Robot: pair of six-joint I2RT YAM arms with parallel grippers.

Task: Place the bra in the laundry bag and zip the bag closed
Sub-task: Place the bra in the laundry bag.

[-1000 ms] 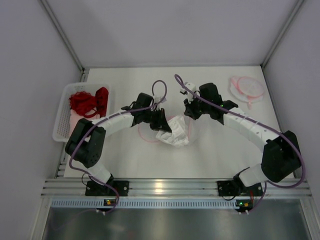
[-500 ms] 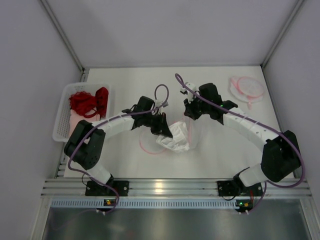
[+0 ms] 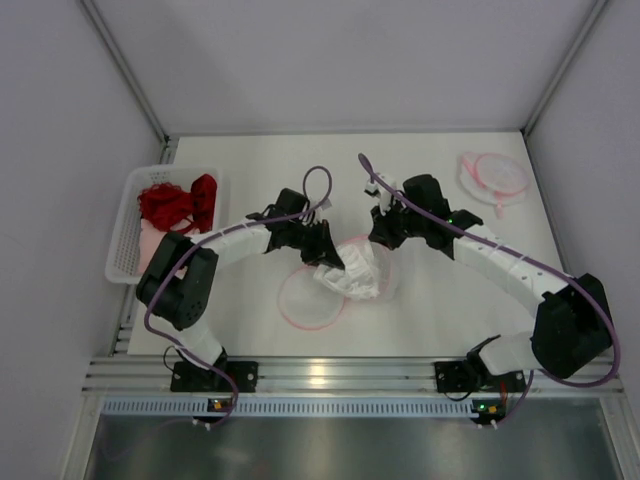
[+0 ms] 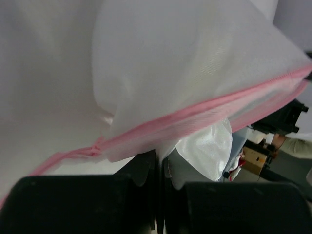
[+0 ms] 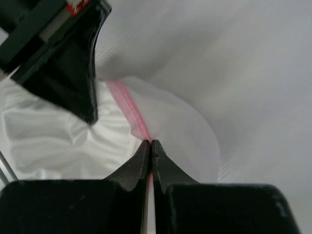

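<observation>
The round mesh laundry bag (image 3: 305, 300) with a pink zip rim lies at mid-table, one flap flat, the other raised. The white satin bra (image 3: 352, 278) is bunched at its mouth. My left gripper (image 3: 328, 258) is shut on the bag's white mesh. In the left wrist view the jaws (image 4: 163, 158) pinch cloth just under the pink rim of the bag (image 4: 195, 58), with the bra (image 4: 207, 146) shining beside them. My right gripper (image 3: 385, 238) is shut on the bag's pink rim. The right wrist view shows the tips (image 5: 150, 142) clamped on it, the bra (image 5: 53, 141) to the left.
A white basket (image 3: 122, 235) at the far left holds red garments (image 3: 175, 203). A second pink-rimmed mesh bag (image 3: 495, 175) lies at the back right. The two arms arch toward each other over the table's middle.
The bag's lower flap has dropped and spread flat toward the near left. The right gripper has shifted slightly nearer, both still shut.
</observation>
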